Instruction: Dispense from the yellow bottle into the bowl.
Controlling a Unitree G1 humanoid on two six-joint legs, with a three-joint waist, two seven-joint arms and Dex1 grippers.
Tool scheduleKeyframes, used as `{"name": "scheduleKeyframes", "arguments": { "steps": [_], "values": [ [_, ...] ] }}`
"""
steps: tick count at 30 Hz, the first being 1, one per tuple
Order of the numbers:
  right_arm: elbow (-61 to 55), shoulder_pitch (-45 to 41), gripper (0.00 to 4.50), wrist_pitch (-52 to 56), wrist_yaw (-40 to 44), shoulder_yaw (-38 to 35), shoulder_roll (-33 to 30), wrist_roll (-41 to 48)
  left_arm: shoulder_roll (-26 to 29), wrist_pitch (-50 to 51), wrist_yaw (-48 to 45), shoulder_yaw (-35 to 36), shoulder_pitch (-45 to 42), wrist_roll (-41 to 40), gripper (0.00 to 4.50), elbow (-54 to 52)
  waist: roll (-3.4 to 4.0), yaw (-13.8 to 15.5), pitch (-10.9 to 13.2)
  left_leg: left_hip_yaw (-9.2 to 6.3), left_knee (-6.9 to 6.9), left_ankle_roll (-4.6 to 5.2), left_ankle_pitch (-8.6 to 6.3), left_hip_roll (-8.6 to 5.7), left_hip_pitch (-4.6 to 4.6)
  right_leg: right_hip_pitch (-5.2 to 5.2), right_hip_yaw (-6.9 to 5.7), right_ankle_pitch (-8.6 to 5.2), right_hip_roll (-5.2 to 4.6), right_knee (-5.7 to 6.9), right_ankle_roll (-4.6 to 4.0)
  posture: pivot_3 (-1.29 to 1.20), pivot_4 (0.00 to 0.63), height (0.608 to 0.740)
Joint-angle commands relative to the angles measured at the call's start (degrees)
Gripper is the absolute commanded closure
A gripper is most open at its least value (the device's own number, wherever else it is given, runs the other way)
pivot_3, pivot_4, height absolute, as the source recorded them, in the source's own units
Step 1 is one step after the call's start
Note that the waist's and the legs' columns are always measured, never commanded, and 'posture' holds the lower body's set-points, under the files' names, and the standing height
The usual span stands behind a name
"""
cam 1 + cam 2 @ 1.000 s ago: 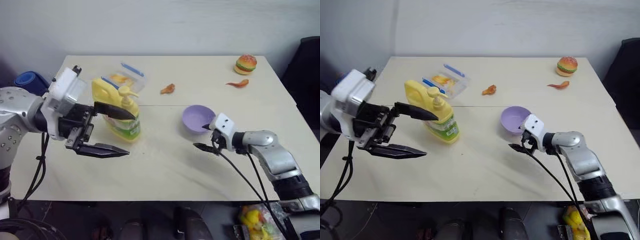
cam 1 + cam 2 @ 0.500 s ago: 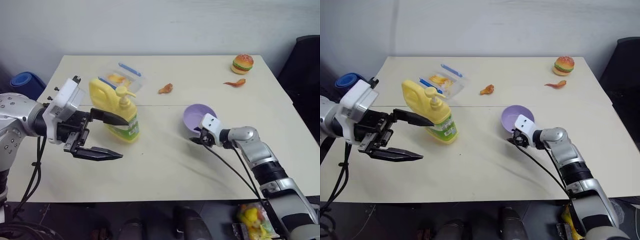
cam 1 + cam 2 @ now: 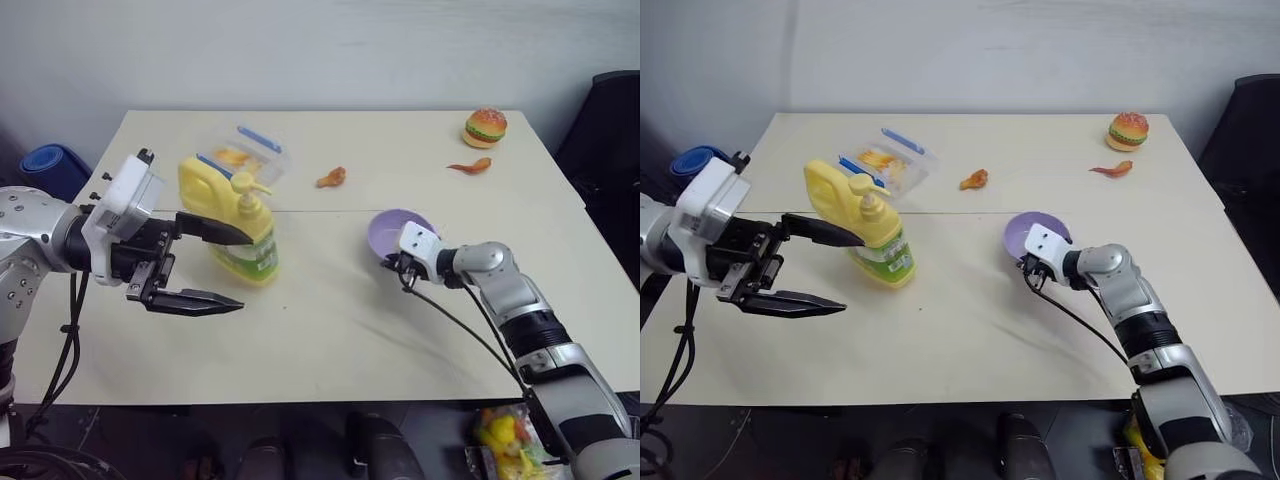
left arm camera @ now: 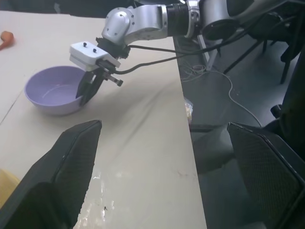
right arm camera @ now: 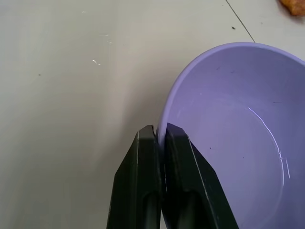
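Note:
The yellow bottle [image 3: 235, 215] stands upright on the left half of the table, its pump on top. My left gripper [image 3: 245, 270] hangs open just in front of it, one finger level with the jug's body and the other lower, neither touching it. The lavender bowl [image 3: 392, 228] sits right of centre. My right gripper [image 5: 161, 130] is shut on the bowl's [image 5: 228, 133] near rim, one finger inside and one outside. The left wrist view shows the bowl [image 4: 52, 88] with the right gripper [image 4: 88, 95] pinching its edge.
A clear container with blue trim [image 3: 250, 150] lies behind the bottle. Two orange food bits [image 3: 332, 178] [image 3: 470, 166] and a toy burger [image 3: 484, 127] sit toward the back. A black chair [image 3: 615, 130] stands past the table's right edge.
My right gripper has moved forward to the bowl's near rim and shut on it. The left gripper stays open beside the bottle.

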Motion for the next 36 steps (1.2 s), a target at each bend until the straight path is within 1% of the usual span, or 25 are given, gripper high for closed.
{"name": "scheduleKeyframes", "arguments": {
  "steps": [1, 4, 7, 10, 11, 12, 14, 17, 19, 21, 23, 25, 29, 36],
  "values": [
    [-4.70, -0.36, 4.47, 0.49, 2.49, -0.15, -2.13, -0.32, -0.13, -0.90, 0.56, 1.03, -2.98, 0.12, 0.00, 1.44, 0.00, 0.00, 0.00, -0.01, 0.00, 0.00, 0.00, 0.00, -0.01, 0.00, 0.00, 0.00, 0.01, 0.00, 0.00, 0.00, 0.150, 0.740],
    [-10.66, -1.92, 4.47, 4.48, 7.33, -0.50, -4.13, 1.81, 0.47, -1.17, -0.24, 1.04, -7.06, 0.94, 0.00, 5.75, 0.00, 0.05, 0.00, -0.01, 0.00, 0.00, 0.00, -0.01, -0.03, -0.01, -0.01, 0.00, 0.01, -0.01, 0.00, 0.00, 0.150, 0.740],
    [-18.52, -4.94, 4.47, 11.11, 13.29, -0.22, -5.61, 4.61, 0.66, -1.14, -0.63, 0.37, -14.95, 2.57, 0.00, 14.31, 0.01, 0.04, 0.01, -0.07, 0.07, 0.00, 0.00, -0.01, -0.09, -0.02, -0.13, 0.00, 0.07, 0.01, 0.01, 0.00, 0.150, 0.740],
    [-24.10, -8.23, 4.47, 16.89, 16.90, 1.20, -5.84, 5.88, 1.08, -3.07, -3.52, -1.73, -21.16, 5.83, 0.00, 22.37, 0.01, -0.07, 0.01, -0.03, 0.08, 0.00, 0.00, -0.01, -0.10, -0.07, -0.27, 0.01, 0.14, 0.04, 0.01, 0.00, 0.150, 0.740],
    [-25.41, -9.25, 4.50, 18.05, 17.93, 2.00, -5.70, 6.00, 1.28, -3.98, -5.15, -2.75, -22.88, 7.05, 0.40, 24.60, 0.01, -0.07, 0.01, -0.02, 0.07, -0.01, 0.00, 0.00, -0.09, -0.07, -0.42, 0.01, 0.19, 0.04, 0.01, 0.00, 0.150, 0.740],
    [-26.61, -10.19, 4.50, 19.29, 18.83, 2.77, -5.51, 6.18, 1.33, -5.00, -6.60, -3.89, -24.49, 8.47, 0.61, 26.70, 0.01, -0.03, 0.01, -0.01, 0.06, -0.03, -0.01, 0.00, -0.08, -0.08, -0.55, 0.00, 0.21, 0.03, 0.01, 0.00, 0.150, 0.740],
    [-28.58, -12.07, 4.50, 21.30, 20.34, 4.42, -4.90, 6.44, 0.73, -8.10, -8.67, -6.43, -27.72, 12.06, 1.16, 31.03, 0.01, 0.08, 0.01, -0.06, 0.07, -0.03, -0.01, 0.00, -0.13, -0.08, -0.70, 0.00, 0.20, 0.02, 0.00, 0.00, 0.150, 0.740],
    [-30.11, -14.35, 4.50, 23.01, 21.31, 6.52, -3.76, 6.17, -1.18, -10.98, -10.99, -8.93, -31.97, 15.33, 2.03, 36.19, 0.01, 0.24, 0.01, -0.06, 0.15, -0.02, -0.02, -0.03, -0.30, -0.10, -0.84, 0.00, 0.13, -0.01, 0.00, 0.00, 0.150, 0.740],
    [-30.38, -15.50, 4.50, 22.83, 21.81, 7.95, -3.15, 5.64, -3.08, -12.16, -11.84, -10.09, -34.59, 16.87, 2.68, 38.92, 0.01, 0.28, 0.01, -0.03, 0.42, 0.00, -0.01, -0.05, -0.70, -0.29, -1.06, 0.01, 0.07, 0.02, 0.03, 0.00, 0.150, 0.740],
    [-30.42, -16.44, 4.50, 22.78, 22.02, 8.86, -2.66, 5.56, -4.70, -13.50, -12.33, -10.82, -36.24, 18.28, 3.23, 40.96, 0.01, 0.28, 0.01, -0.12, 0.78, 0.02, 0.00, -0.10, -1.22, -0.80, -1.07, 0.03, 0.00, 0.26, 0.06, 0.00, 0.150, 0.740],
    [-30.48, -17.27, 4.50, 23.01, 22.17, 9.36, -2.30, 5.69, -5.89, -14.66, -12.67, -11.27, -37.24, 19.41, 3.93, 42.54, 0.01, 0.07, 0.00, -0.16, 1.05, 0.03, -0.01, -0.10, -1.59, -1.06, -1.14, 0.03, -0.02, 0.39, 0.06, 0.00, 0.150, 0.740],
    [-30.59, -18.37, 4.50, 23.38, 22.45, 9.75, -1.84, 5.89, -7.32, -15.53, -12.62, -11.51, -38.04, 20.26, 4.47, 44.02, 0.01, 0.05, 0.01, -0.18, 1.11, 0.03, -0.01, -0.10, -1.67, -1.08, -1.25, 0.04, -0.04, 0.41, 0.06, 0.00, 0.150, 0.740],
    [-32.53, -20.31, 4.50, 24.94, 24.16, 10.26, -2.06, 6.53, -9.90, -17.97, -12.20, -12.27, -38.10, 22.26, 4.47, 45.21, 0.01, -0.03, 0.01, -0.19, 1.14, 0.02, -0.01, -0.08, -1.66, -1.08, -1.28, 0.03, -0.04, 0.49, 0.06, 0.00, 0.150, 0.740],
    [-37.03, -23.24, 4.50, 29.80, 26.34, 9.86, -1.98, 9.35, -10.48, -21.12, -12.82, -12.76, -36.65, 24.44, 4.47, 45.22, 0.01, 0.02, 0.01, -0.30, 1.17, 0.02, -0.01, -0.07, -1.66, -1.08, -1.29, 0.03, -0.07, 0.51, 0.06, 0.00, 0.150, 0.740]
  ]
}}
